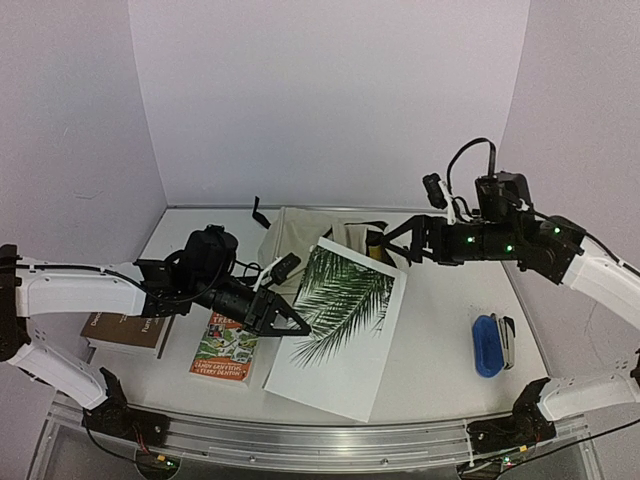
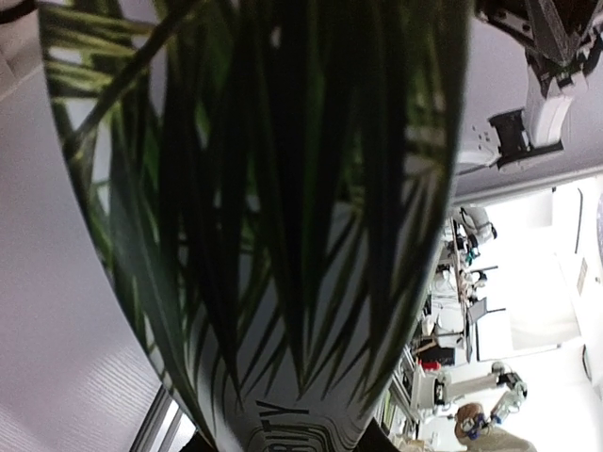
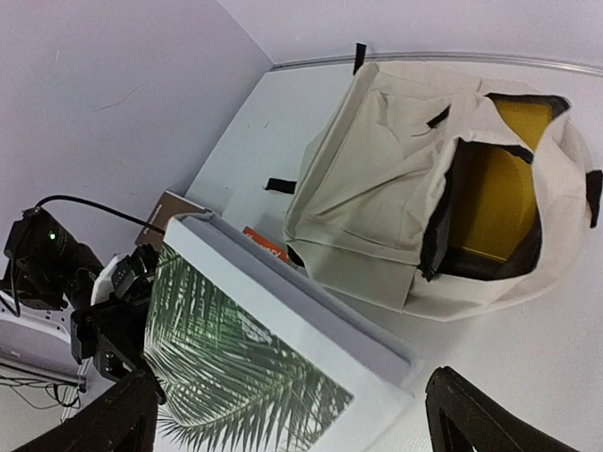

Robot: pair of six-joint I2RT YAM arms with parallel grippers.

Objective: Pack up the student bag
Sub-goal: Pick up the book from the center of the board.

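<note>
My left claw [image 1: 296,324], centre-left of frame, clamped on left edge of palm-leaf book [image 1: 350,340]. Book big, white, its upper edge overlapping cream canvas backpack [image 1: 290,235] at upper centre. My right claw [image 1: 398,246] just beside book's upper right corner, jaws spread wide, holding nothing. Something yellow [image 1: 374,243] shows in backpack mouth. Orange paperback [image 1: 225,352] flat on table under my left claw. Brown book [image 1: 125,330] at lower left. Blue oblong item [image 1: 486,345] at right, well apart from books.

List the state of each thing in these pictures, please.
Bag: open, lying down.
Palm book: tilted, gripped at its edge.
Left gripper: shut on palm book.
Right gripper: open, empty.
Orange book: lying flat.
Brown book: lying flat.
</note>
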